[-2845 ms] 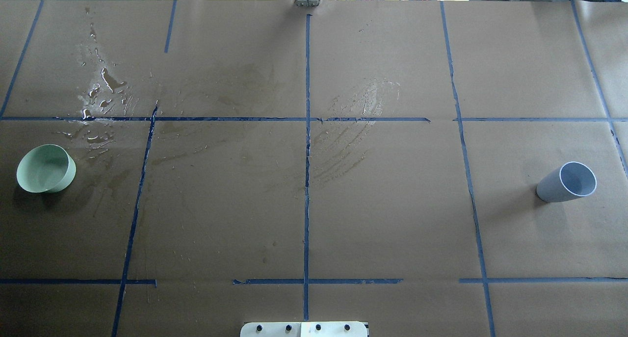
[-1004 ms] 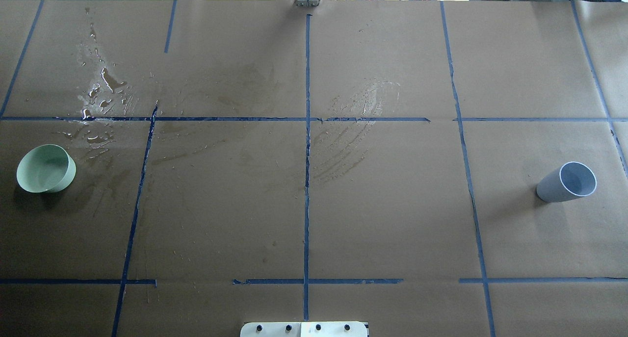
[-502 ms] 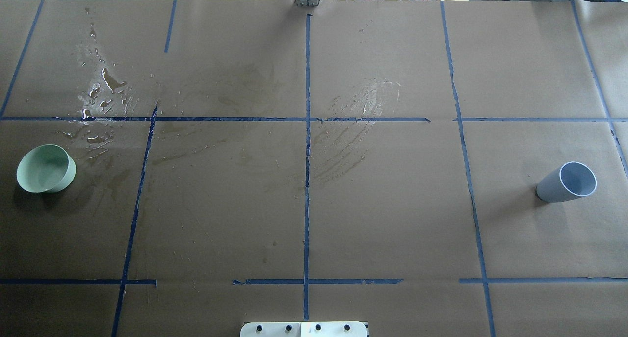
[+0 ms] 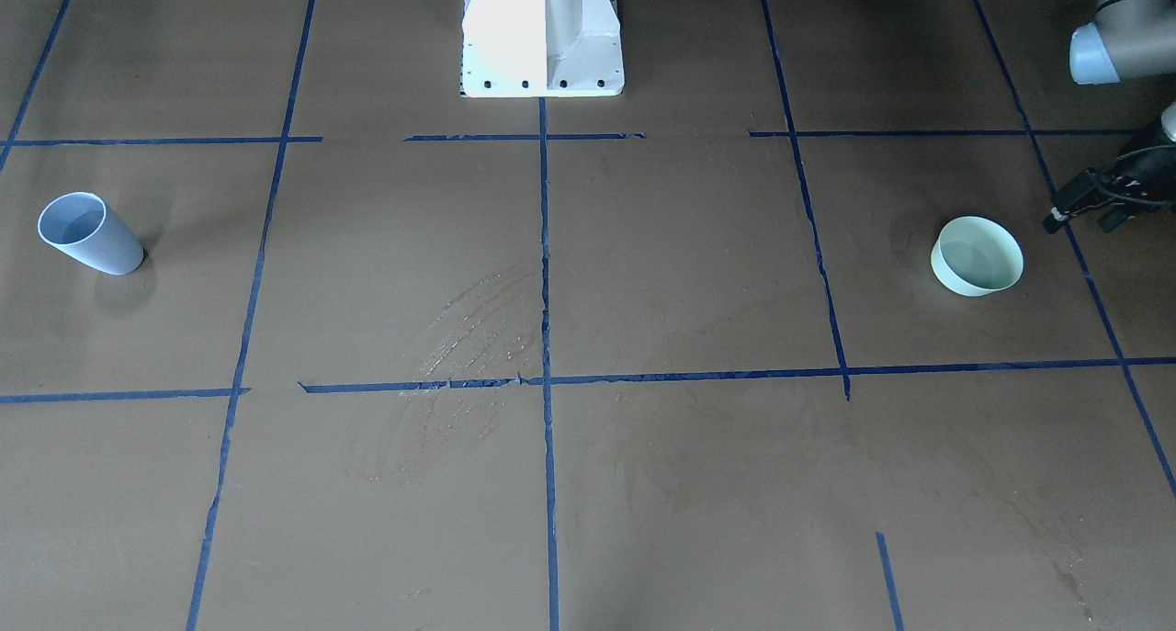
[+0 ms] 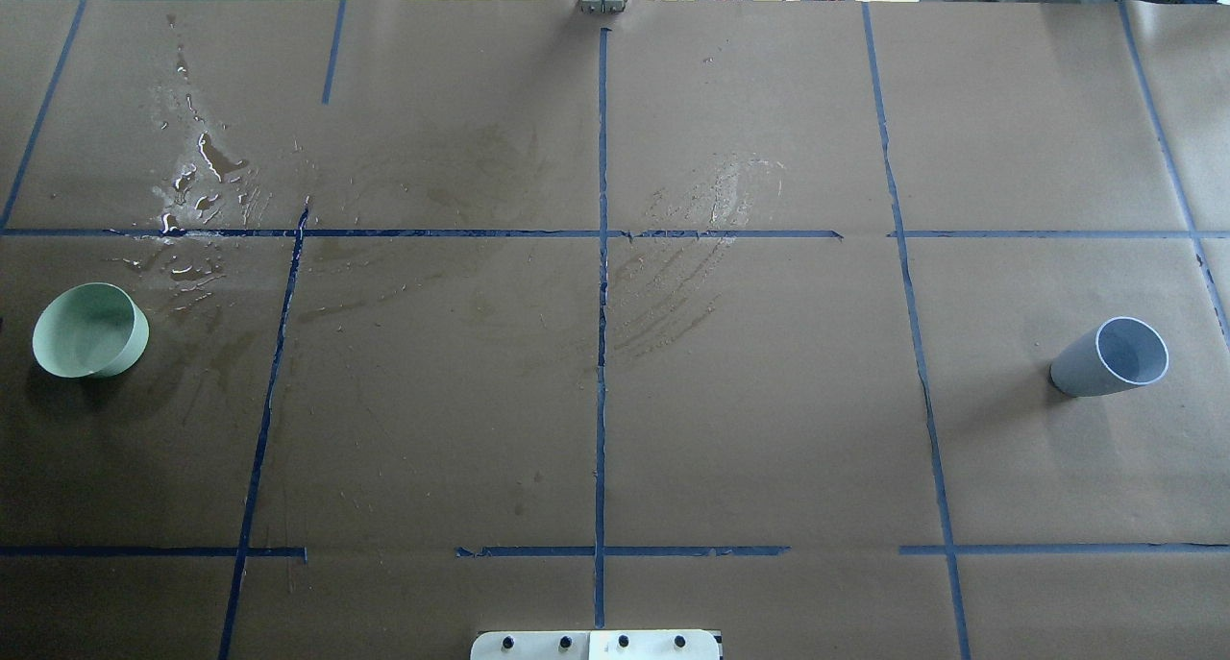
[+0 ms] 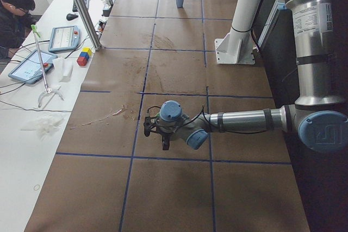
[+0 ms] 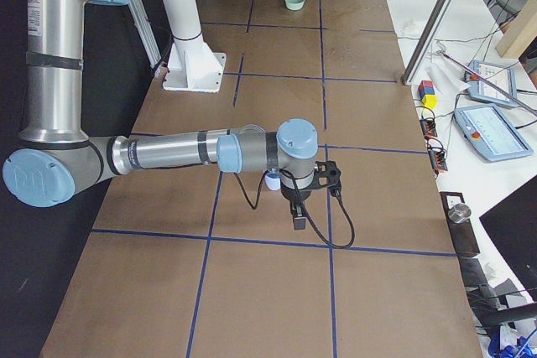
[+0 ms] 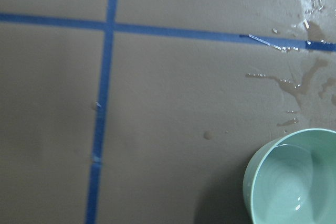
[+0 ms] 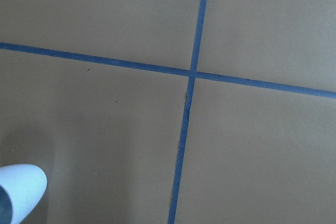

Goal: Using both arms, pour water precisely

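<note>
A pale green bowl [image 5: 89, 330] stands at the table's left and a blue-grey cup [image 5: 1110, 355] at its right. Neither arm reaches into the overhead view. The left arm [image 6: 244, 119] stretches low over the table, and its gripper [image 4: 1079, 213] hangs just outside the bowl [image 4: 977, 254]; it is open. The left wrist view catches the bowl [image 8: 294, 182] with a glossy sheen of water [image 8: 296, 203] inside. The right arm [image 7: 168, 153] holds its gripper [image 7: 296, 222] beside the cup [image 7: 273, 182], open. The cup's rim [image 9: 18, 190] shows in the right wrist view.
Spilled water [image 5: 207, 170] glistens on the brown paper behind the bowl, and a dried smear [image 5: 692, 247] marks the middle. Blue tape lines grid the table. The white pedestal [image 4: 542, 34] stands at the robot's edge. A person [image 6: 13, 12] sits at a side desk with tablets.
</note>
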